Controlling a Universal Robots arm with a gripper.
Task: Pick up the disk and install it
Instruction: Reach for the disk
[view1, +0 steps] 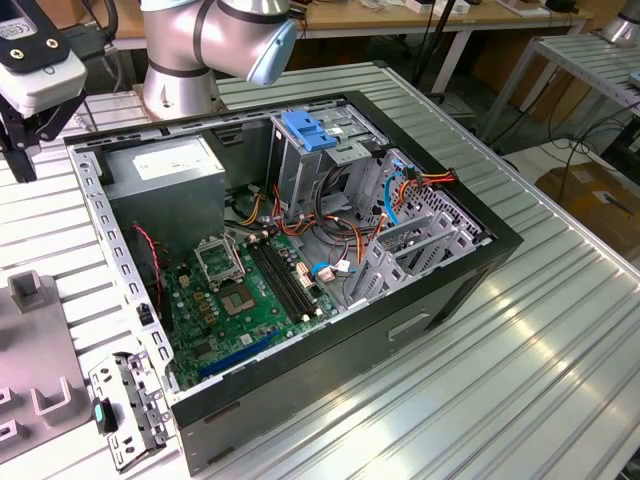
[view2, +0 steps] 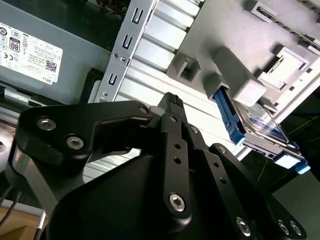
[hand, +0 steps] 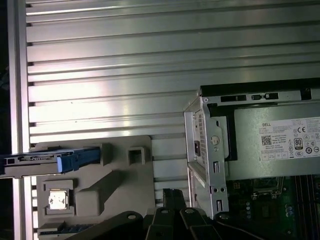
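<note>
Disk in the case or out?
Out. The disk sits in the grey fixture beside the case; the gripper hangs apart from it.

Ribbed aluminium table (view1: 520, 330), wooden workbench (view1: 400, 17) behind, cables (view1: 438, 45) hanging.

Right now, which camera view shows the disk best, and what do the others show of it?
The second wrist view: the disk sits in the grey holder, showing its flat top and a blue side rail. The first wrist view catches the disk edge-on, a thin strip with a blue end.
</note>
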